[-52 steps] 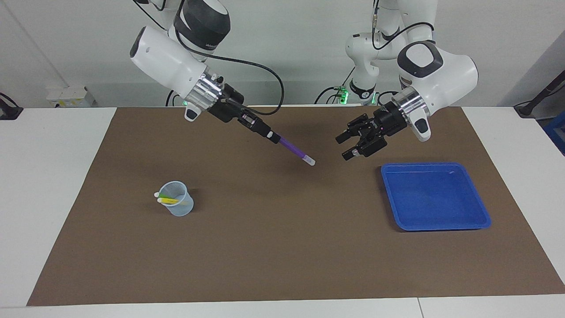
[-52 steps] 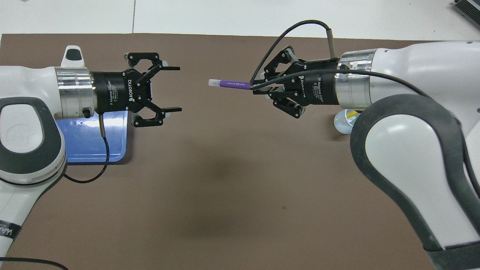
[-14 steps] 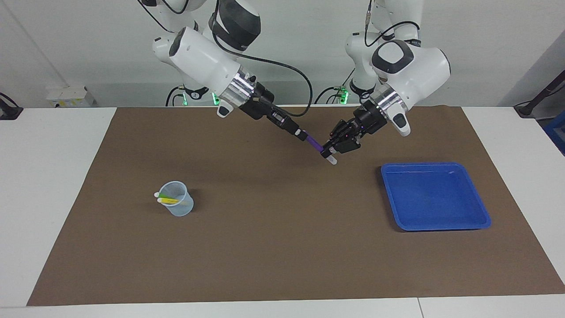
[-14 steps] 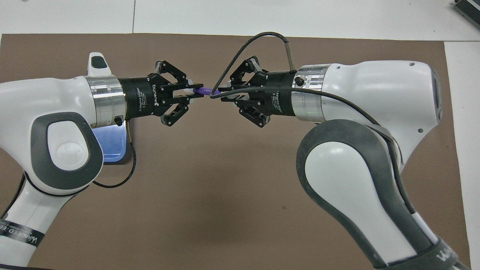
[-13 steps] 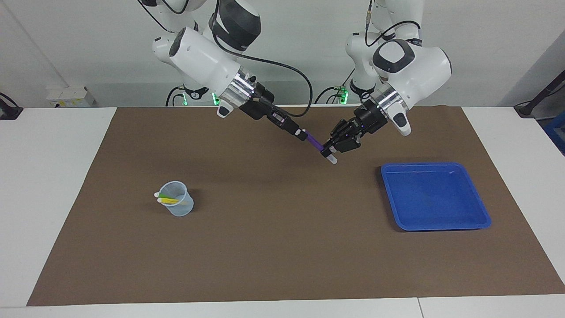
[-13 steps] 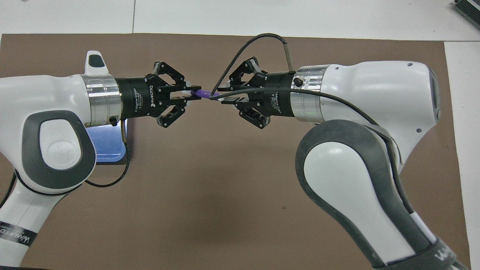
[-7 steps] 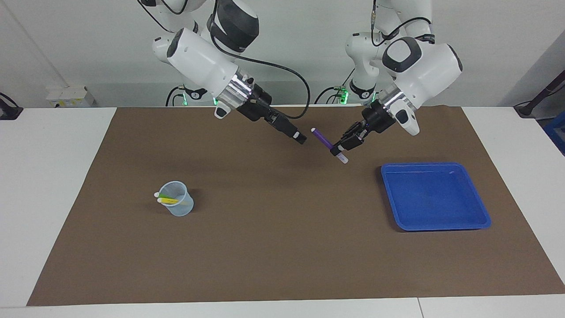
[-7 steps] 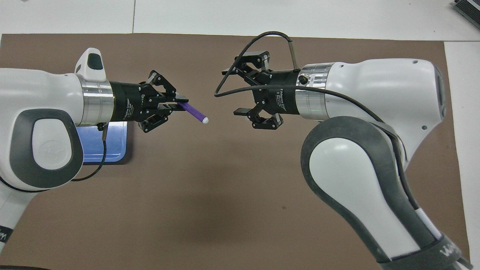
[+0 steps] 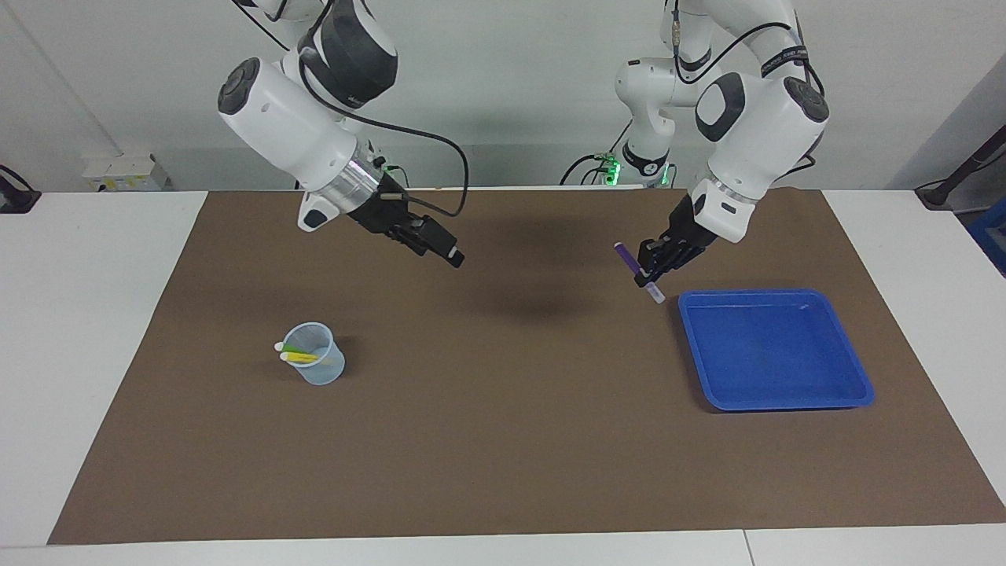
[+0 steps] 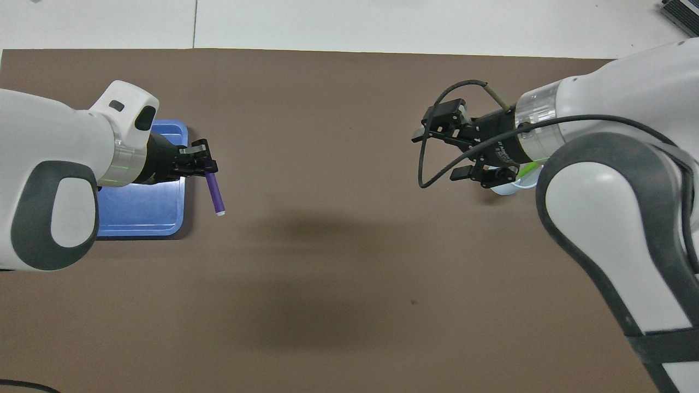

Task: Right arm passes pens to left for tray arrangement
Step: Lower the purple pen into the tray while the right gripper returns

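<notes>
Cup point(image 9: 317, 365) with two pens point(image 9: 297, 354) stands well apart from tray point(image 9: 774, 348).

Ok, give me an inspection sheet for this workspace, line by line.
Surface: white table under a brown mat.
Job's things: purple pen held in the air beside the blue tray, which has nothing in it; green pen and yellow pen stand in a translucent cup toward the right arm's end.
Clutter: nothing seen.
Pincers: left pincer shut on the purple pen; right pincer open, holding nothing, over the mat.
Cables: black cable loops at the right wrist.
Surroundings: white wall, small box at the table's edge.
</notes>
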`<state>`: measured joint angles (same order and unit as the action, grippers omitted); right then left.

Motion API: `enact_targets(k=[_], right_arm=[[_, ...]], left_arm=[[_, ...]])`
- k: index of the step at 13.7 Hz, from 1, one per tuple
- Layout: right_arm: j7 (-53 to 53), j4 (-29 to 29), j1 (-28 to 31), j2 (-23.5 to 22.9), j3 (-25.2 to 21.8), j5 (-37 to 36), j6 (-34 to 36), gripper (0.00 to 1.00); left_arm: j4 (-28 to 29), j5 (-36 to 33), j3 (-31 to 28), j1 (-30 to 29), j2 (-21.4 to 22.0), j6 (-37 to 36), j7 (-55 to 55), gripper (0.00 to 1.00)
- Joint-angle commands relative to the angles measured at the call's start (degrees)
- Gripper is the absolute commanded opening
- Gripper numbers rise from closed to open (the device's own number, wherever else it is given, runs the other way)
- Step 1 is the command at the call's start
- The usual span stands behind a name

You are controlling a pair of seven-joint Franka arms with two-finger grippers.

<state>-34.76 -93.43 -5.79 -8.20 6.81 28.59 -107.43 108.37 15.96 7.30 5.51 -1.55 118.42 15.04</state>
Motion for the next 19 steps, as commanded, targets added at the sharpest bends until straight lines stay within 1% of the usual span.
enact_targets(k=[1, 3, 5, 7, 8, 10, 11, 13, 14, 16, 18, 19], right_arm=[[18.07, -2.54, 4.02, 1.95, 0.49, -7.29, 3.27, 1.0], [30.66, -6.48, 6.31, 3.7, 0.49, -13.62, 2.67, 1.0], [43.31, -8.95, 9.21, 3.98, 0.49, -17.76, 1.35, 0.99], [53.0, -10.54, 10.89, 3.89, 0.58, -20.92, -1.72, 0.92], [56.7, -11.5, 10.89, 3.8, 0.58, -23.38, -3.74, 0.89], [65.65, -12.48, 10.89, 3.28, 0.66, -26.64, -6.64, 0.81], [70.83, -12.74, 11.07, 2.93, 0.66, -27.7, -7.7, 0.78], [81.29, -13.71, 12.38, 2.31, 0.66, -29.81, -11.12, 0.71], [85.17, -13.8, 12.82, 1.79, 0.66, -30.25, -12.53, 0.69], [90.72, -13.8, 13.7, 0.91, 0.66, -30.43, -14.73, 0.68], [92.41, -13.8, 14.49, -0.41, 0.66, -30.43, -16.32, 0.65], [92.33, -13.62, 14.41, -0.94, 0.66, -30.35, -16.41, 0.63]], left_arm=[[1.5, -10.73, 0.26, -4.26, 0.94, 0.05, -15.42, 0.0], [-0.51, -12.44, 0.26, -7.52, -2.04, 0.05, -19.5, 0.0], [-3.41, -18.13, 0.26, -9.11, -6.26, 0.14, -21.27, 0.0], [-5.44, -19.13, 0.26, -10.16, -8.38, -0.55, -21.45, 0.0], [-7.19, -19.3, 0.35, -11.73, -10.21, -1.6, -21.54, 0.0], [-14.73, -19.3, 0.43, -13.94, -16.44, -6.77, -22.77, 0.0], [-17.11, -19.3, 0.43, -14.56, -18.99, -7.58, -22.86, 0.0], [-18.19, -19.13, 0.43, -17.01, -22.96, -6.9, -23.73, 0.0], [-18.54, -18.95, 0.43, -17.55, -24.19, -6.19, -24.09, 0.0], [-18.89, -18.6, 0.35, -18.6, -24.9, -5.92, -24.0, 0.0], [-19.24, -19.03, 0.26, -19.22, -26.48, -4.88, -24.09, 0.0], [-19.25, -19.3, 0.17, -19.4, -26.84, -2.6, -24.09, 0.0]])
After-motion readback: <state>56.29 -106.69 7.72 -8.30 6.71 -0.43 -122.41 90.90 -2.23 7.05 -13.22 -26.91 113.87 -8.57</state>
